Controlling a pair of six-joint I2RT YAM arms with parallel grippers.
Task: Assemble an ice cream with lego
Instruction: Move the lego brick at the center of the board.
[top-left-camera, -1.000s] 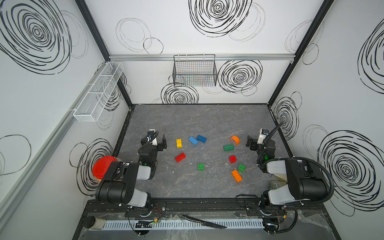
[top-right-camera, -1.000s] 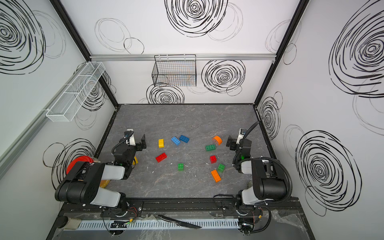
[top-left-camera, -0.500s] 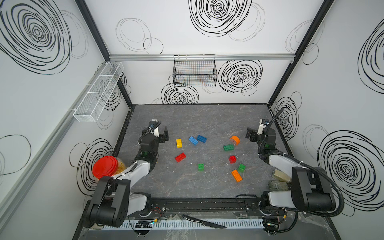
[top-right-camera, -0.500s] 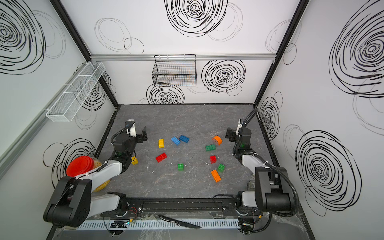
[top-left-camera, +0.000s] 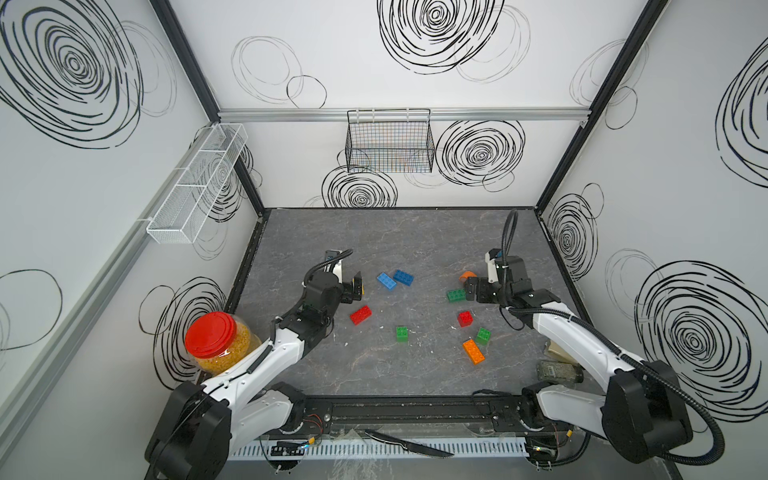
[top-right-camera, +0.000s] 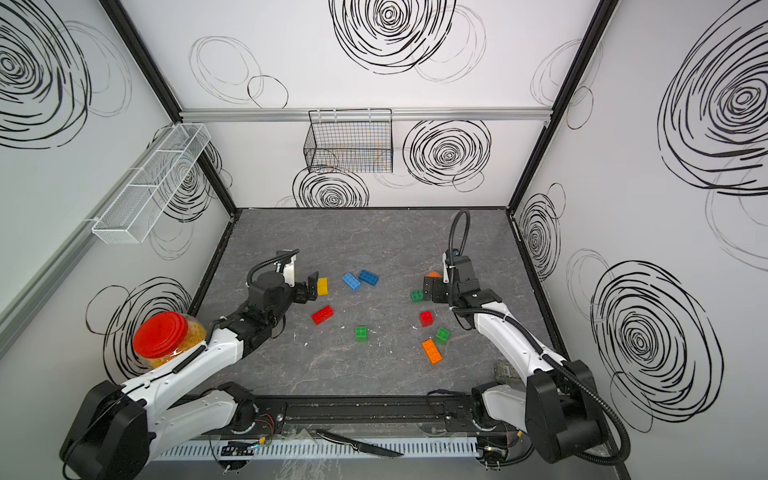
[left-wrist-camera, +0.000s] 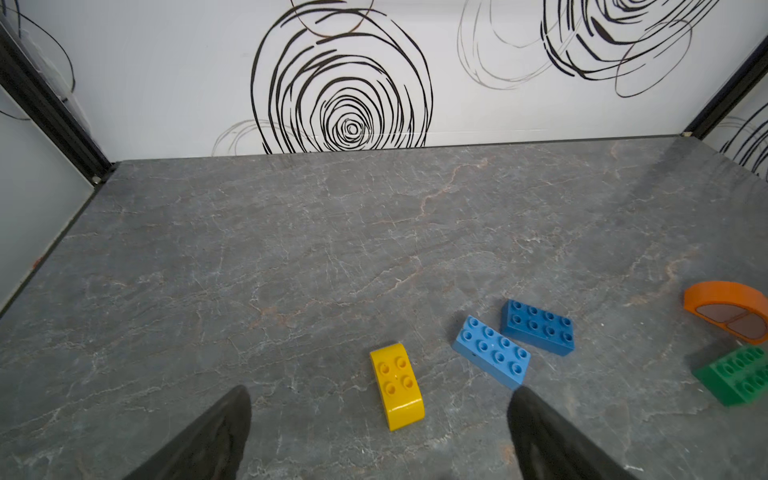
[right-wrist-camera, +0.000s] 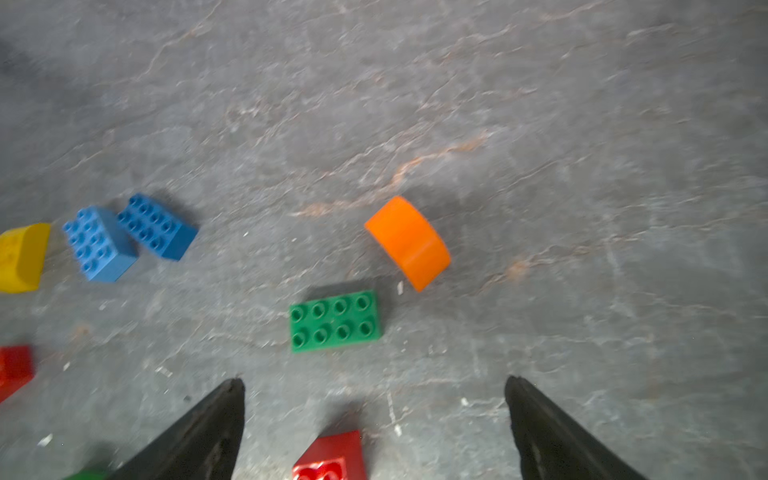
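Lego pieces (top-left-camera: 360, 314) are lying unjoined on the desk (top-left-camera: 374, 370): yellow rounded piece (left-wrist-camera: 397, 388), light blue oblong (left-wrist-camera: 490, 355) beside dark blue oblong (left-wrist-camera: 538, 326), orange dome (right-wrist-camera: 409, 241) on its side near green oblong (right-wrist-camera: 334, 320), others scattered around.

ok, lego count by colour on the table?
Red bricks: 2
Green bricks: 3
Blue bricks: 2
Orange pieces: 2
Yellow piece: 1
Total: 10

no readable text, labels or signs
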